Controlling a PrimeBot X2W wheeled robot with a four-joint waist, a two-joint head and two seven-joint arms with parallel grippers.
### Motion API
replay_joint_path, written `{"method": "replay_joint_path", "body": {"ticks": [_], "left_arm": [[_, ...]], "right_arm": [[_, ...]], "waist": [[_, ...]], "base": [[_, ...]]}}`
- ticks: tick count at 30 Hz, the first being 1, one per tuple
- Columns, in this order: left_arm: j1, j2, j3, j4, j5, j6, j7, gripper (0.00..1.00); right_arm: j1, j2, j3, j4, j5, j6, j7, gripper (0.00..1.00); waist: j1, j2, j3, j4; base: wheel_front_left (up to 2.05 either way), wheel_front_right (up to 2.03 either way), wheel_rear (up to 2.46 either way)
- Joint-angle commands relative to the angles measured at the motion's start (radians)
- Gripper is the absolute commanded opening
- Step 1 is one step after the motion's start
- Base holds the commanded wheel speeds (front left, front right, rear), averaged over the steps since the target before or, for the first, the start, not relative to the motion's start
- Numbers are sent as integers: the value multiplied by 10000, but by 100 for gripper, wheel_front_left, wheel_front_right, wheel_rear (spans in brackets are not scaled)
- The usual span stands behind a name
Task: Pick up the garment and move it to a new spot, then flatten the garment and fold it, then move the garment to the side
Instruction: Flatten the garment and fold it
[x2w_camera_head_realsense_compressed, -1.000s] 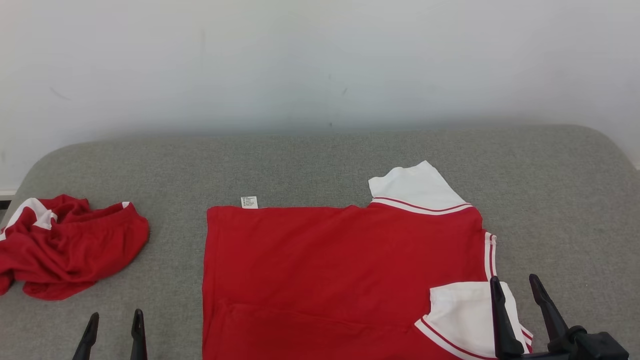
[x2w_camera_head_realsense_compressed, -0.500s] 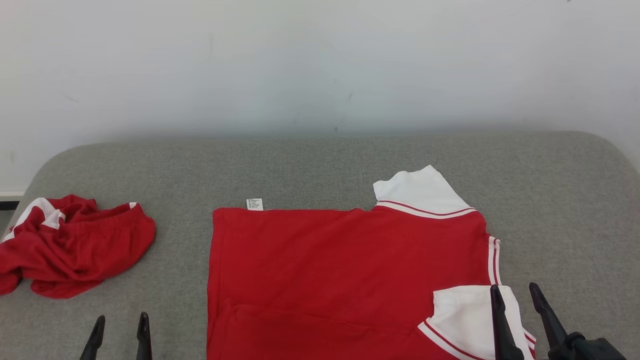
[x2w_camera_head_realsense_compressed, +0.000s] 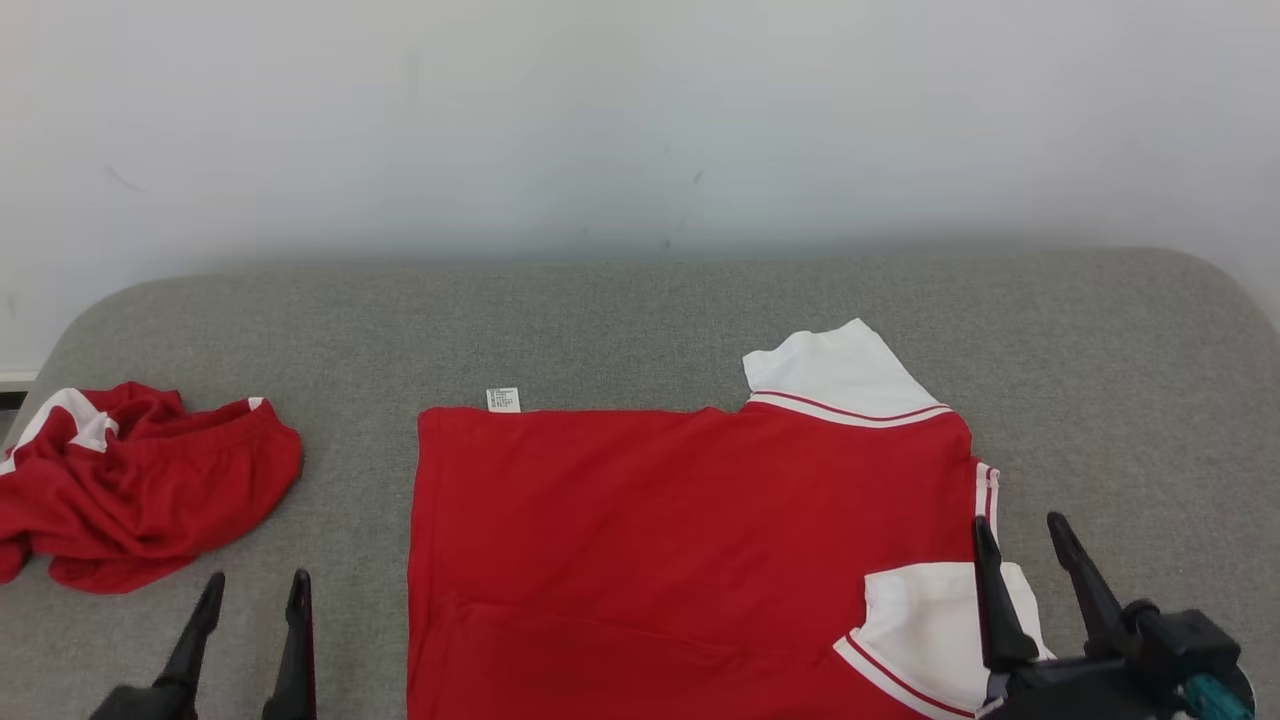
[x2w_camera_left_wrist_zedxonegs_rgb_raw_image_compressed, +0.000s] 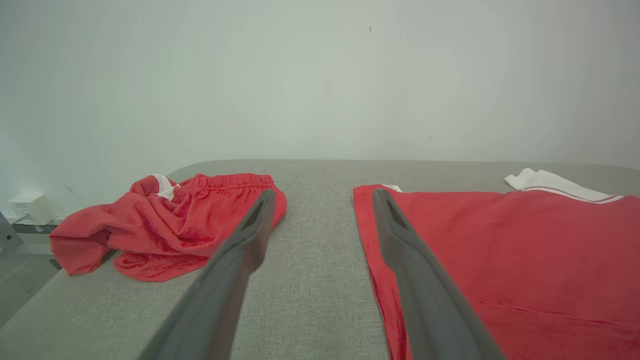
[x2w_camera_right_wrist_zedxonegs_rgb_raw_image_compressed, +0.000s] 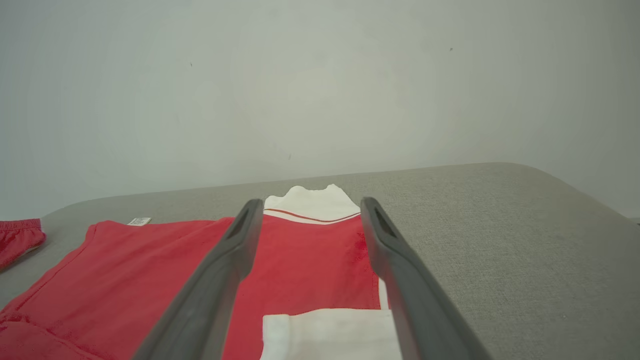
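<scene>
Garment (x2w_camera_head_realsense_compressed: 650, 540), a red short-sleeved jersey T-shirt with white stripe-trimmed sleeves, lies spread flat on the grey fabric-covered bench (x2w_camera_head_realsense_compressed: 600, 320).
In the head view it reaches from the centre toward 5 o'clock, with a small white tag (x2w_camera_head_realsense_compressed: 502, 399) at its 11 o'clock corner and the near sleeve (x2w_camera_head_realsense_compressed: 930, 620) folded in over the red. At 5 o'clock the right claw (x2w_camera_head_realsense_compressed: 1018, 520) stands wide and empty over that sleeve's edge. At 7 o'clock the left claw (x2w_camera_head_realsense_compressed: 257, 578) stands wide and empty over bare bench. A crumpled red-and-white cloth (x2w_camera_head_realsense_compressed: 140, 490) lies at 8 o'clock, well apart.
</scene>
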Motion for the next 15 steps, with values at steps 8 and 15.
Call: {"method": "replay_joint_path", "body": {"ticks": [8,15], "left_arm": [[-2612,621,-302,580,-223,-427,680,100],[-4768,1118,-708,1311,-812,-652,1458,100]], "right_arm": [[-2761,-848,611,992,184,-25,847,100],[-5155,-1250,880,2058,252,-25,1597,100]], "waist": [[0,0,1319,-158],[0,0,2462,-218]], "base": [[0,0,0],[0,0,0]]}}
